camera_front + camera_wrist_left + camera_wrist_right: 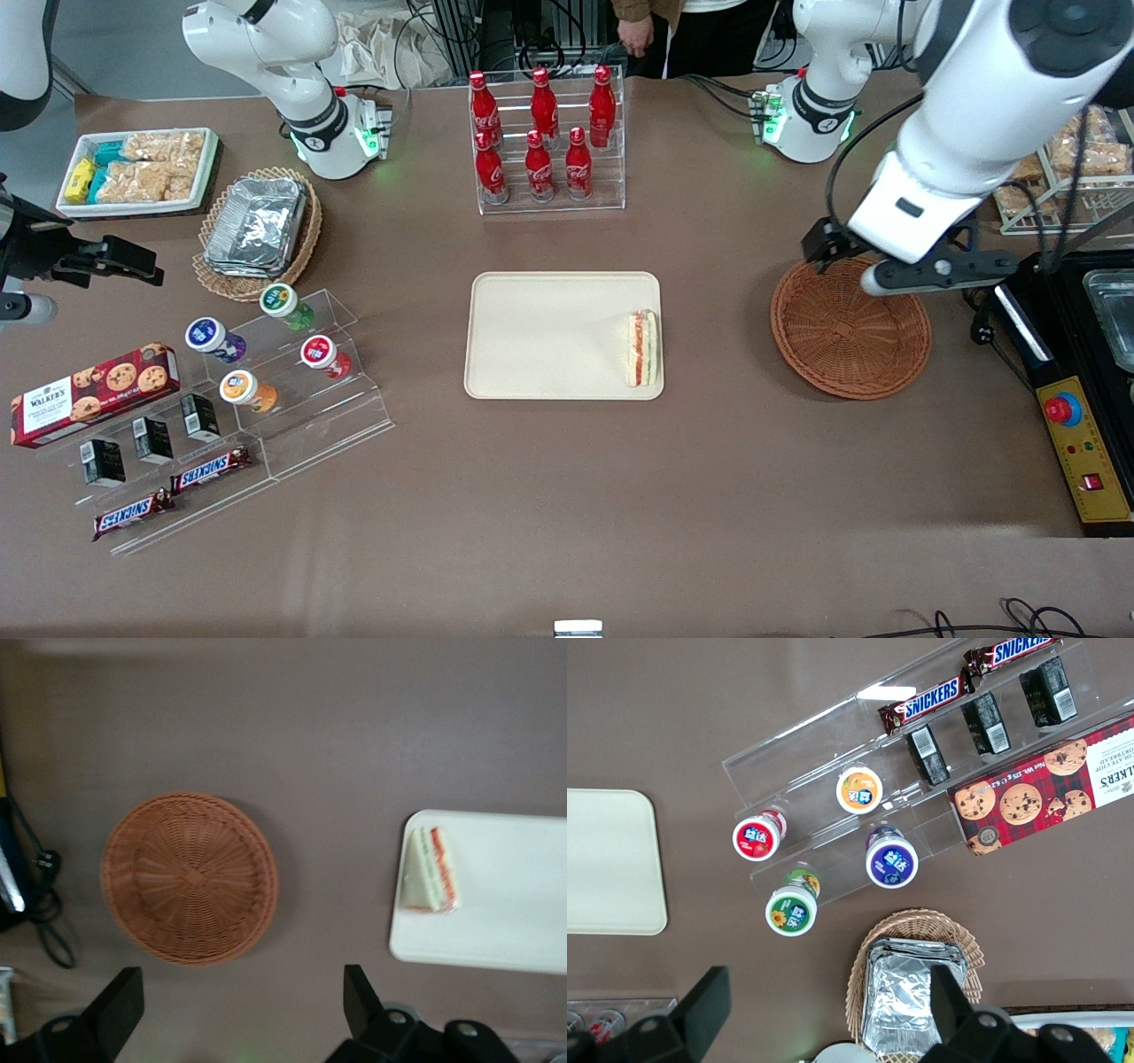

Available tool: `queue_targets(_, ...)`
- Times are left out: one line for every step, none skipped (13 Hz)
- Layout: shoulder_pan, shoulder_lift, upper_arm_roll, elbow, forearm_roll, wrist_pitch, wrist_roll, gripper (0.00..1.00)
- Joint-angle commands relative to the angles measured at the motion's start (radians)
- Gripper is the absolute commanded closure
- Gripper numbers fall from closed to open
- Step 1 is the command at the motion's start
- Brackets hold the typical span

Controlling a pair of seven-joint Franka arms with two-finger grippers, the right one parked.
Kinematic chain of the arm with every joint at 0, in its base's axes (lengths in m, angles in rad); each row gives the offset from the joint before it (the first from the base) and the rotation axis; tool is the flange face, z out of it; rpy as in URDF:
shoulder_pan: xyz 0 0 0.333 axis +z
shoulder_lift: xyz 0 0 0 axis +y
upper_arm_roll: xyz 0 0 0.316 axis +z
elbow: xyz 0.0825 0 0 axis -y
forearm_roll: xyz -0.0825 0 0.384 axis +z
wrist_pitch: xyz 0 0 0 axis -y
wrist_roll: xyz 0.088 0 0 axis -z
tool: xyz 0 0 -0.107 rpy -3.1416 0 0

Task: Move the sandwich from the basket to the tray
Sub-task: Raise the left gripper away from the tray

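The sandwich [642, 347] [430, 873] lies on the cream tray [549, 337] [514, 921], against the rim toward the working arm's end, with its red and green filling showing. The reddish-brown wicker basket [850, 328] [189, 877] sits beside the tray and holds nothing. My left gripper [833, 248] [241, 979] hangs high over the basket's rim farther from the front camera. It is open, with bare table between its black fingers [354, 992].
An acrylic rack of red cola bottles [545, 142] stands farther from the front camera than the tray. A black and yellow control box [1085, 447] with cables [49, 904] lies beside the basket. Yoghurt cups [266, 354], a foil-filled tan basket [257, 226] and snacks sit toward the parked arm's end.
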Motion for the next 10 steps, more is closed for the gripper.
queue_targets(0.008, -0.041, 0.068, -0.025, -0.019, -0.023, 0.164, 0.0)
queue_targets(0.008, -0.042, 0.084, -0.025, -0.019, -0.025, 0.182, 0.0)
queue_targets(0.008, -0.042, 0.111, -0.023, -0.019, -0.025, 0.208, 0.0)
queue_targets(0.008, -0.042, 0.143, -0.022, -0.018, -0.025, 0.263, 0.0)
queue_targets(0.008, -0.042, 0.168, -0.022, -0.013, -0.025, 0.311, 0.0)
queue_targets(0.009, -0.039, 0.191, -0.016, -0.012, -0.025, 0.334, 0.0)
queue_targets(0.009, -0.033, 0.223, -0.014, -0.016, -0.025, 0.365, 0.0)
queue_targets(0.009, -0.029, 0.245, -0.013, -0.019, -0.02, 0.429, 0.0)
queue_targets(0.009, -0.013, 0.25, -0.013, -0.012, -0.018, 0.484, 0.0)
queue_targets(0.009, -0.001, 0.251, -0.01, -0.013, -0.012, 0.495, 0.0)
